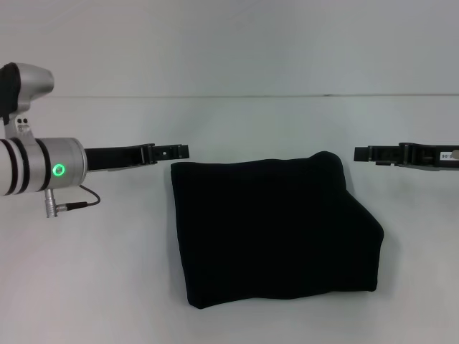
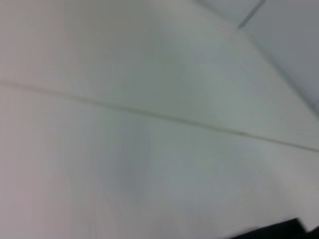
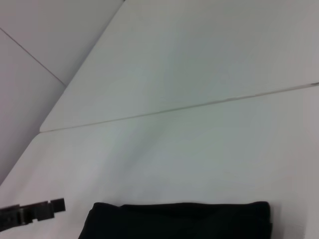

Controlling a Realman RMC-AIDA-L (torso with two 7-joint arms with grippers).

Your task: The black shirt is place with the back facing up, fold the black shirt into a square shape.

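The black shirt (image 1: 276, 233) lies in the middle of the white table, folded into a rough square with no lettering showing. It also fills the lower edge of the right wrist view as a black shirt (image 3: 179, 221) seen edge-on. My left gripper (image 1: 183, 151) hovers just off the shirt's far left corner, pointing toward it and apart from the cloth. My right gripper (image 1: 357, 153) hovers just off the far right corner, also clear of the fabric. Neither gripper holds anything. The left gripper (image 3: 37, 212) shows again far off in the right wrist view.
The white table (image 1: 93, 272) surrounds the shirt on all sides, with a seam line (image 1: 237, 96) running across its far part. A dark strip (image 2: 271, 231) at the corner of the left wrist view cannot be identified.
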